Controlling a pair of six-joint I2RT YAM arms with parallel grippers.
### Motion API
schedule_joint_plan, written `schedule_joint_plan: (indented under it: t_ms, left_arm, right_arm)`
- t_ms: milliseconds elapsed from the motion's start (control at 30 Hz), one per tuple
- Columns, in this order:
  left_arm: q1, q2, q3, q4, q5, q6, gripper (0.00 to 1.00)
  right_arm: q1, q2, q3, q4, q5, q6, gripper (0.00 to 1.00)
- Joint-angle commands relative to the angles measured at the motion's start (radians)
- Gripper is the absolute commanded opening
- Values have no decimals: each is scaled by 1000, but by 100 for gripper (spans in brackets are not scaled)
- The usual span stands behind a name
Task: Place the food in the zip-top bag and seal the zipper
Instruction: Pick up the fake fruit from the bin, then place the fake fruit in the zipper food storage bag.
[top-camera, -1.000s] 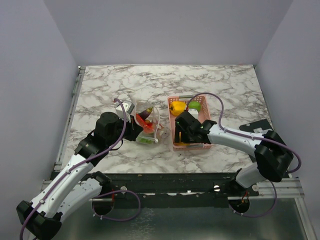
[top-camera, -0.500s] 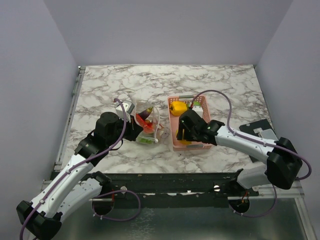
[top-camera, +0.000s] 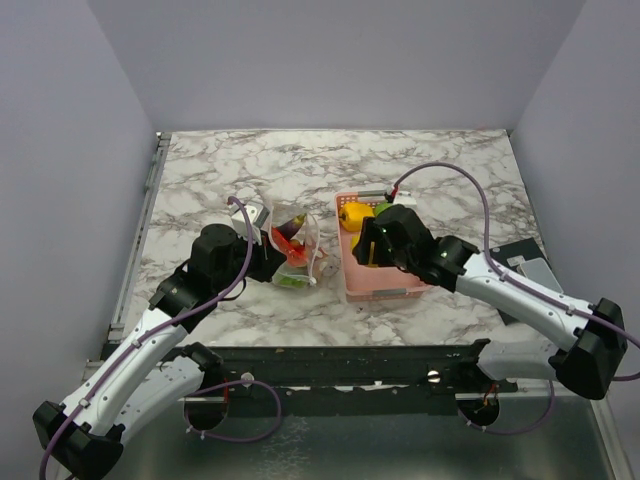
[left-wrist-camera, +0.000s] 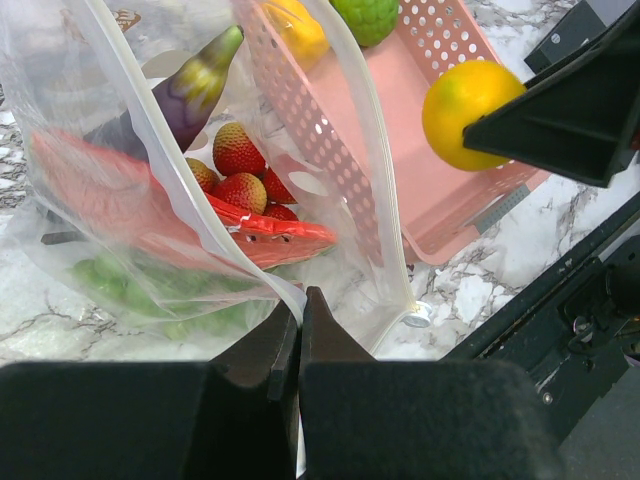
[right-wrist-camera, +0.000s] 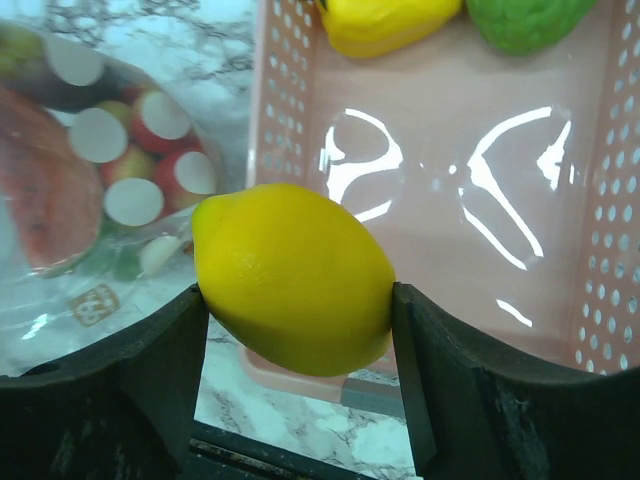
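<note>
Lifting out of the basket, the right jaws grip the lemon, ready for the bag pinched in the left jaws.

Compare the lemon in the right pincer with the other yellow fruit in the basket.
The lemon is clamped in the right pincer over the rim of the pink basket; the other yellow fruit lies loose on the basket floor beside a green fruit. The lemon is a smooth oval; the other fruit looks lobed, though partly out of frame. Both are yellow and outside the bag.
</note>
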Motion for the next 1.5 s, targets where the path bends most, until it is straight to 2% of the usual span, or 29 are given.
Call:
schedule_joint_plan:
  t_ms: [0,300,500,967,1467]
  left_arm:
    - [-3,-5,5,16,10,9,0]
    - [-3,-13,5,17,8,9,0]
    - [-3,-11,5,17,8,9,0]
    - [-3,-15,5,17,14,11,0]
    - [-4,-28,6,18,25,11,0]
  right_arm:
    - [0,-44,62,43,-76,-85,28]
    - [47,-42,177,100,-203,-137,28]
    - [90,-2,255,143,-221,-135,27]
    - [142,221,395,144,-227,-78,27]
    - [190,456,533,28,-205,-32,27]
